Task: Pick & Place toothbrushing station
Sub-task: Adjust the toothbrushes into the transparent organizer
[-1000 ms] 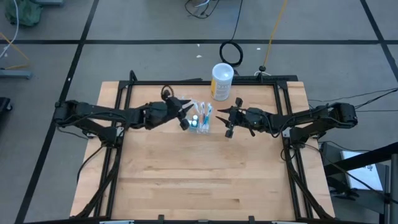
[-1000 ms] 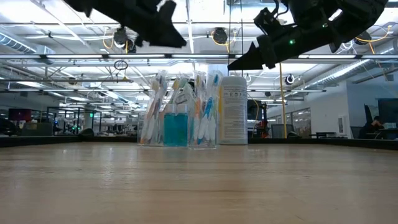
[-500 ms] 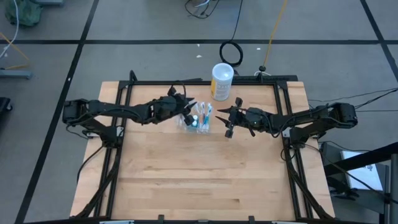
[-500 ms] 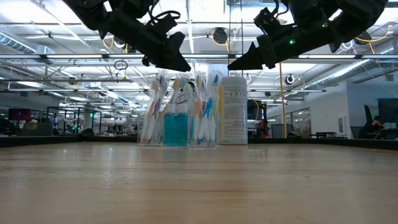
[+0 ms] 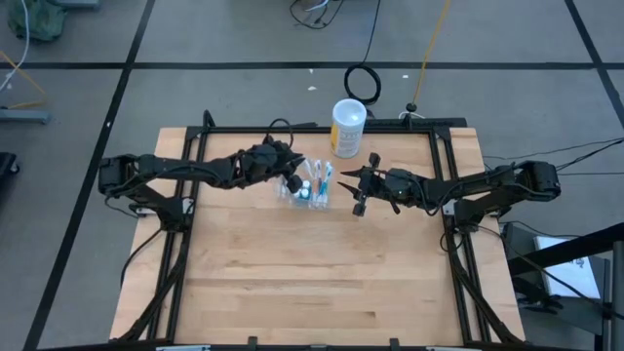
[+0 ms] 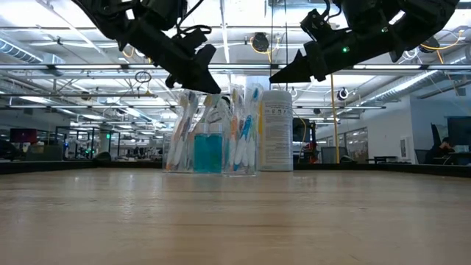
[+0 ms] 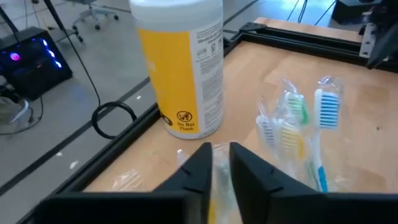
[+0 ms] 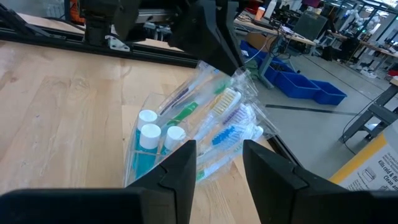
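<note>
The toothbrushing station (image 5: 308, 191) is a small clear holder (image 6: 210, 158) standing on the table's far middle. It holds several wrapped toothbrushes (image 8: 219, 115) and teal tubes with white caps (image 8: 149, 140). My left gripper (image 5: 295, 171) (image 6: 208, 85) is at the brushes' upper ends, shut on one wrapped toothbrush (image 7: 216, 167). My right gripper (image 5: 357, 190) (image 6: 283, 75) hangs open just right of the station, above the table, with nothing between its fingers (image 8: 183, 165). My left gripper pinches the upper end of one clear-wrapped toothbrush (image 7: 216, 167) between its two fingers. The fingers come from the table's left, slanting a little downward. The brush stands leaning in the holder among the others (image 8: 239, 76).
A tall white canister with a yellow label (image 5: 347, 127) (image 7: 186, 62) stands just behind the station near the far edge. A black frame rail (image 5: 322, 128) runs along the table's far side. Bare wood (image 5: 312, 273) stretches toward the near edge.
My left gripper has swung toward the table's far edge and come down to the upper ends of the toothbrushes. The station and the canister stand where they were.
</note>
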You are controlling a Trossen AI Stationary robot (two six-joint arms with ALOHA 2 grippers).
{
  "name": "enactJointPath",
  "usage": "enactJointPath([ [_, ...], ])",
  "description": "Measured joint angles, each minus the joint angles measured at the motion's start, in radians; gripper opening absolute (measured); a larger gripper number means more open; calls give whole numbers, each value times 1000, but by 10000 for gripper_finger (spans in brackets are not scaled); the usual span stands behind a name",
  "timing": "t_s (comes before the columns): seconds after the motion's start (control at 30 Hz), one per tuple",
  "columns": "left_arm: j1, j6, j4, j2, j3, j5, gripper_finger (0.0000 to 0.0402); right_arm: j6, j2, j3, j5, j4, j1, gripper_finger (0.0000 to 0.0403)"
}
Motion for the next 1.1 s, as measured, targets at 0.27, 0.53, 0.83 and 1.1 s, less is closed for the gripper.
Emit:
enactJointPath([
  [0.27, -6, -1, -4, -4, 0, 0, 13, 0, 0, 0, 0, 0, 0, 125],
  [0.53, -44, -5, -142, -115, 1, -20, 8, 0, 0, 0, 0, -8, 0, 125],
  [0.83, -58, -97, -400, -163, 2, -106, 4, 0, 0, 0, 0, -8, 0, 125],
  [1.1, -57, -105, -414, -161, 0, -203, 13, 0, 0, 0, 0, -9, 0, 125],
])
